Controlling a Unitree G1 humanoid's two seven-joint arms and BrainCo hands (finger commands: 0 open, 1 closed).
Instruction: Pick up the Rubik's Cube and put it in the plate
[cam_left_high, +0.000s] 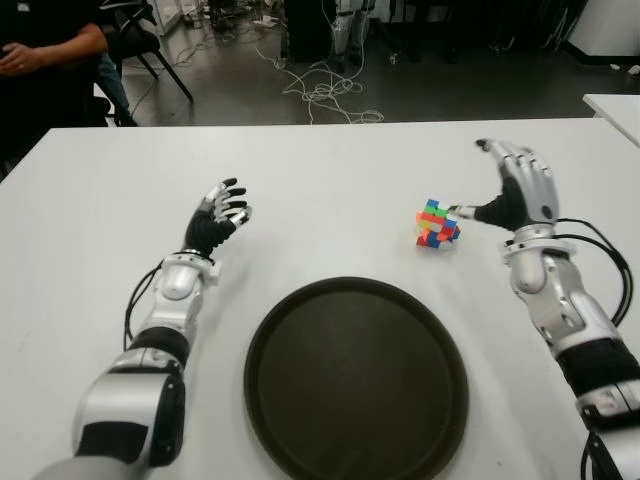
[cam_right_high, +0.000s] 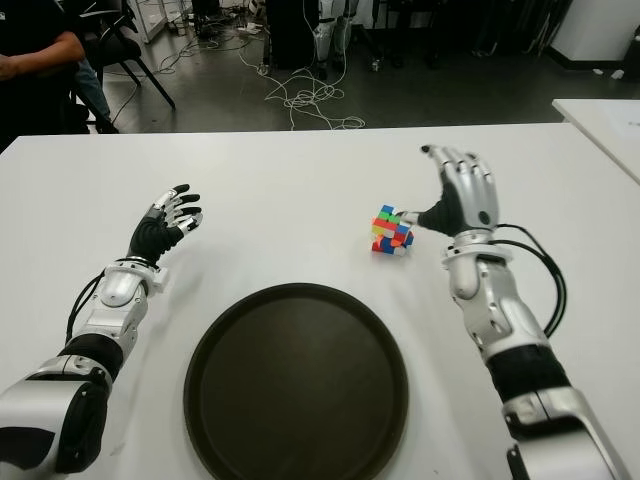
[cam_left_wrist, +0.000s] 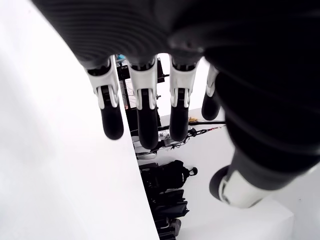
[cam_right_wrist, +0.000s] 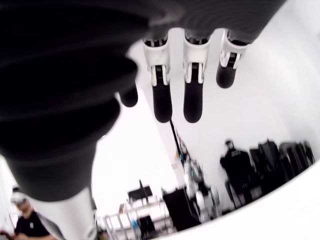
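Fingers spread, we are bringing our right hand (cam_left_high: 515, 190) beside the Rubik's Cube (cam_left_high: 437, 224); next comes closing, then carrying to the near plate (cam_left_high: 300, 330).

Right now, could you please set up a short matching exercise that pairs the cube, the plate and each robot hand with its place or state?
Things:
1. Rubik's Cube
2. plate
3. left hand
4. right hand

Places or states:
A. open, left of the plate, nothing in it
B. dark, round, holds nothing
C. open, right beside the cube
D. on the white table, beyond the plate

Pairs: 1-D, 2-B, 3-A, 4-C
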